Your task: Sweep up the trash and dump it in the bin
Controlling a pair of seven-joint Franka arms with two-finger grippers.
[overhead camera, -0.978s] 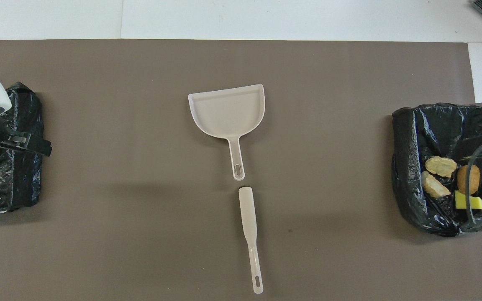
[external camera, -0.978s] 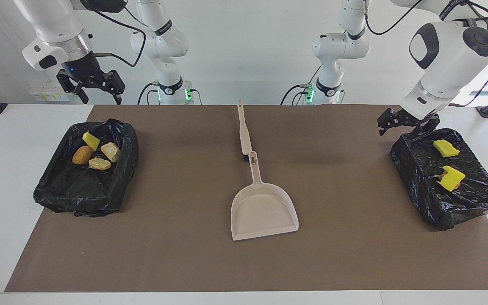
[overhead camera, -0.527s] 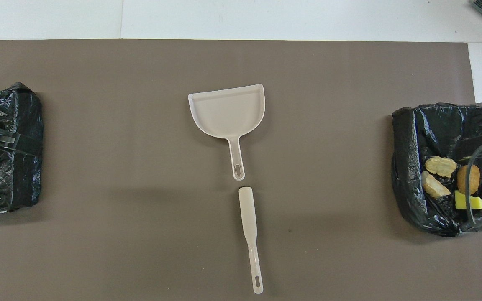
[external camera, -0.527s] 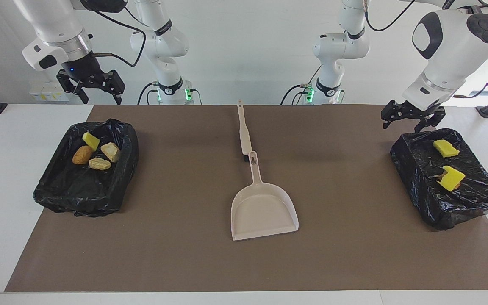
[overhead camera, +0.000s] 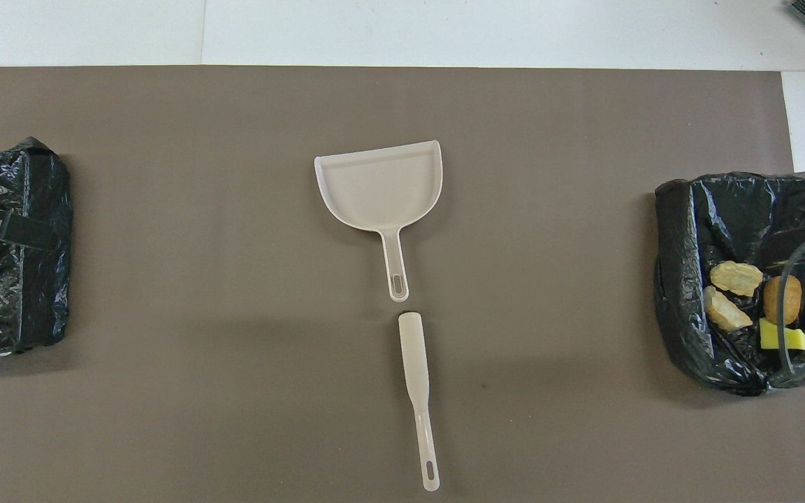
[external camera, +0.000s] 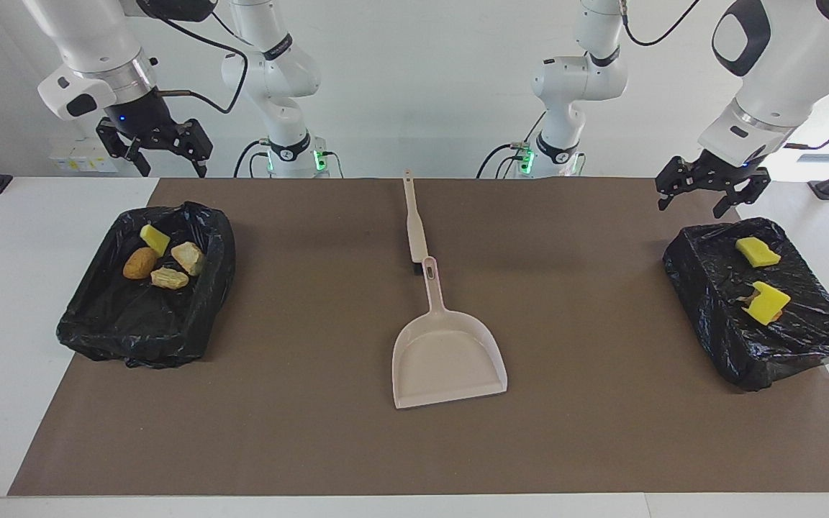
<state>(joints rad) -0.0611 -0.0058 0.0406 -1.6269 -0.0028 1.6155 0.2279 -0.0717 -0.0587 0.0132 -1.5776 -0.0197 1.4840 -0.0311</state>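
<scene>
- We see the trash [external camera: 162, 259] already in two black-lined bins [external camera: 98, 324], none on the counter [external camera: 299, 446].
- Left end effector [external camera: 713, 196] and right end effector [external camera: 155, 155] hover wide, empty.
- Brush [external camera: 412, 223] lies lengthwise midway between our arms.

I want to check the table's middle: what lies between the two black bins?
Between the bin with four scraps and the bin with yellow sponges lie only the dustpan and the brush, end to end on bare mat; both views show this.
</scene>
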